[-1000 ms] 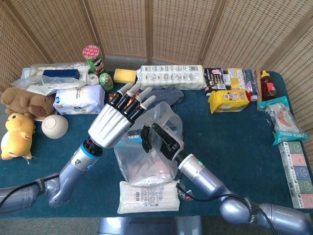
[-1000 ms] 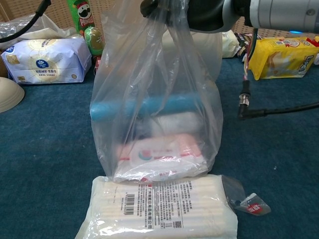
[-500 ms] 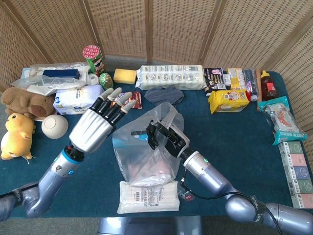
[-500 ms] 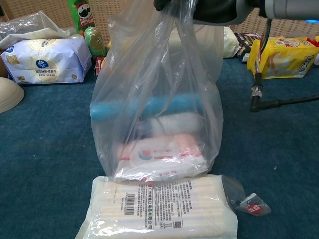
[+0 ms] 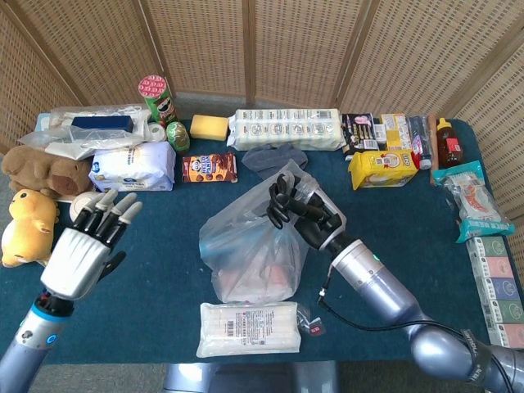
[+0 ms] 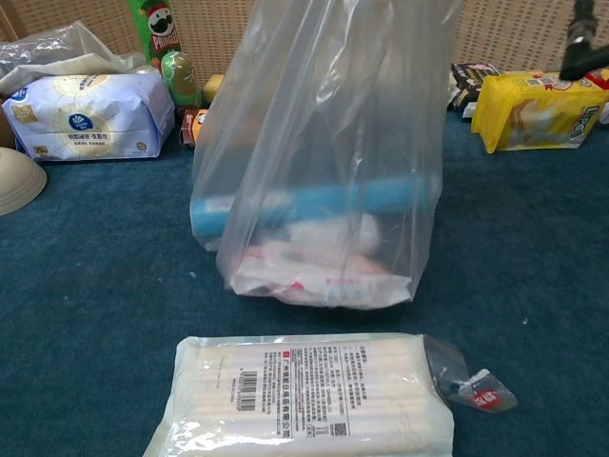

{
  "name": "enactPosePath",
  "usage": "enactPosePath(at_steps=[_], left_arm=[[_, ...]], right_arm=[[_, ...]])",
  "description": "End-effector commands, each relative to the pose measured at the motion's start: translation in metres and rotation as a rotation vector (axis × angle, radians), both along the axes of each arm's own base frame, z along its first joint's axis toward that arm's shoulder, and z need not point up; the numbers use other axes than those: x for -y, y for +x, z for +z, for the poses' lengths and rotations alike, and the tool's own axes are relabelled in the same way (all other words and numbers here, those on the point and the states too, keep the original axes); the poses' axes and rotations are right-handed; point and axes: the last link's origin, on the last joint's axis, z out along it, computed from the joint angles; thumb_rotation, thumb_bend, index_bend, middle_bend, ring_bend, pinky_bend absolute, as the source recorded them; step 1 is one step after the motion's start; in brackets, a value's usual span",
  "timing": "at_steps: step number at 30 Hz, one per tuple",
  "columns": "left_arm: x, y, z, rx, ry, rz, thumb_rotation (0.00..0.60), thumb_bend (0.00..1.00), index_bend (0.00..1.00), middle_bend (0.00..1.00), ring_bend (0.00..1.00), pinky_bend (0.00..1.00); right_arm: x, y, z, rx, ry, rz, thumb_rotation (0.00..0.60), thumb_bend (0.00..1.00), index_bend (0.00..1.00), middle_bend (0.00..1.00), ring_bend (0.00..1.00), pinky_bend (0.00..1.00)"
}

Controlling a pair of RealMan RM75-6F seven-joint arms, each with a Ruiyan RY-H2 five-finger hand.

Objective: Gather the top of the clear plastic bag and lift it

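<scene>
From above, the right hand (image 5: 299, 211) grips the bunched top of the clear plastic bag (image 5: 250, 258). The left hand (image 5: 82, 258) hovers with fingers spread, holding nothing. The chest view shows neither hand, only the bag's contents.

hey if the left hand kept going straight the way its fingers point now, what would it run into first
Probably the white bowl: the left hand points up and slightly right, toward it. Depth is unclear, so it might pass above.

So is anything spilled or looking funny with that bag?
Nothing spilled. The clear plastic bag hangs from the right hand, which grips its gathered top. Inside, the blue item sits tilted. The left hand is off to the side, holding nothing.
</scene>
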Motion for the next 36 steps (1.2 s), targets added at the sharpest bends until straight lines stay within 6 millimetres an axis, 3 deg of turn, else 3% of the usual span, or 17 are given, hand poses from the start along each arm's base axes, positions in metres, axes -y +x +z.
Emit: enactPosePath(at_steps=[1,8,20,36], left_arm=[[0.029,-0.027,-0.002,0.011,-0.014,0.058,0.600,0.08,0.00,0.12,0.00,0.15],[0.066,-0.061,-0.009,0.035,-0.032,0.179,0.600,0.08,0.00,0.12,0.00,0.15],[0.094,-0.088,-0.011,0.054,-0.037,0.325,0.600,0.08,0.00,0.12,0.00,0.15],[0.099,-0.099,-0.007,0.088,-0.015,0.377,0.600,0.08,0.00,0.12,0.00,0.15]], right_arm=[[-0.006,0.005,0.020,0.046,-0.009,-0.020,0.600,0.16,0.66,0.74,0.82,0.77],[-0.019,0.030,0.055,0.091,-0.070,0.028,0.600,0.16,0.67,0.75,0.83,0.79],[-0.021,0.058,0.092,0.163,-0.146,0.057,0.600,0.16,0.67,0.75,0.83,0.79],[-0.019,0.065,0.093,0.149,-0.166,0.060,0.600,0.16,0.68,0.75,0.83,0.79]])
